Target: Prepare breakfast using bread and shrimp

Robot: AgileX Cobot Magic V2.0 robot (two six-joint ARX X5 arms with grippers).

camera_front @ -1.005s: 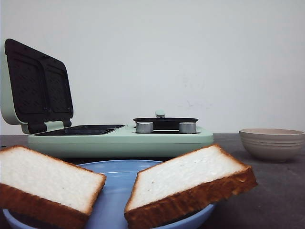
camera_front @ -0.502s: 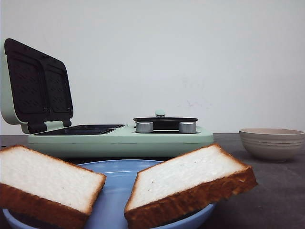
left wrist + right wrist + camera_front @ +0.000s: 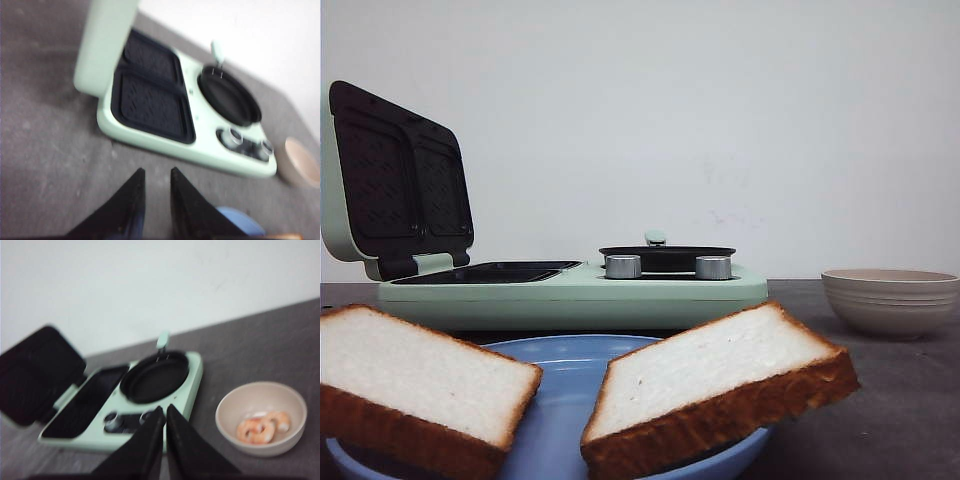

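Two thick white bread slices, one on the left (image 3: 415,385) and one on the right (image 3: 715,375), lean on a blue plate (image 3: 565,390) at the front. Orange-red shrimp (image 3: 262,427) lie in a beige bowl (image 3: 225,410), which also shows at the right in the front view (image 3: 890,300). Neither gripper shows in the front view. My left gripper (image 3: 156,170) hovers over the bare table in front of the green breakfast maker (image 3: 150,142), jaws a little apart and empty. My right gripper (image 3: 165,408) hovers in front of the maker's right end, jaws together and empty.
The green breakfast maker (image 3: 570,295) stands mid-table with its lid (image 3: 400,180) raised at the left, dark grill plates (image 3: 150,102) exposed and a round black pan (image 3: 667,257) on its right side. The plate's edge (image 3: 240,222) shows beside the left fingers.
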